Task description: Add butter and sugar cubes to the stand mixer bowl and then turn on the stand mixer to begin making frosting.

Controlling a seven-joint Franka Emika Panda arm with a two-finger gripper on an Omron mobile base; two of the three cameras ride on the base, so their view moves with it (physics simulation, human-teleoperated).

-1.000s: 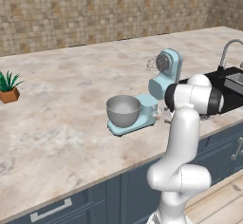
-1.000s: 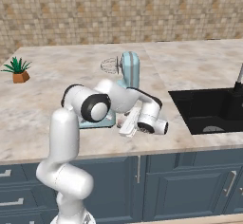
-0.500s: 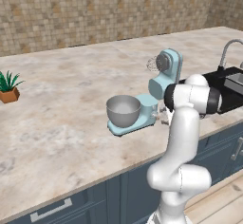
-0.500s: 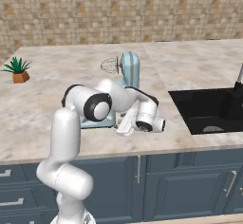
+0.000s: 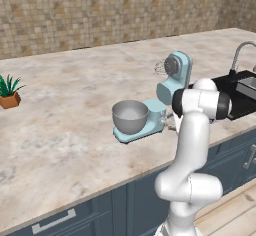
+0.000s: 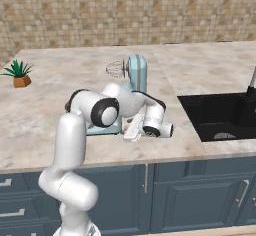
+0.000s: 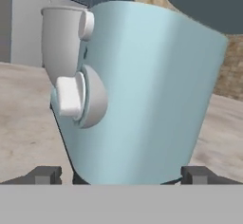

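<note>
The pale blue stand mixer (image 5: 172, 82) (image 6: 137, 74) stands on the counter with its head tilted up and its whisk (image 5: 160, 68) in the air. The grey metal stand mixer bowl (image 5: 130, 116) sits on the mixer's flat base. My gripper (image 6: 131, 131) (image 7: 122, 175) is low at the mixer's pillar, on its sink side. It is open, with one fingertip (image 7: 45, 174) at each side of the pillar (image 7: 147, 90). A white knob (image 7: 70, 96) on a round dial faces me, to the left. The butter and the sugar cubes are out of view.
A black sink (image 6: 220, 114) (image 5: 242, 92) with a faucet (image 5: 239, 55) lies right of the mixer. A small potted plant (image 5: 9, 94) (image 6: 20, 74) stands far left on the counter. The counter's top is just below my hand.
My hand has swung in from the sink side toward the mixer's pillar and now sits close against it. The mixer and bowl have not moved.
</note>
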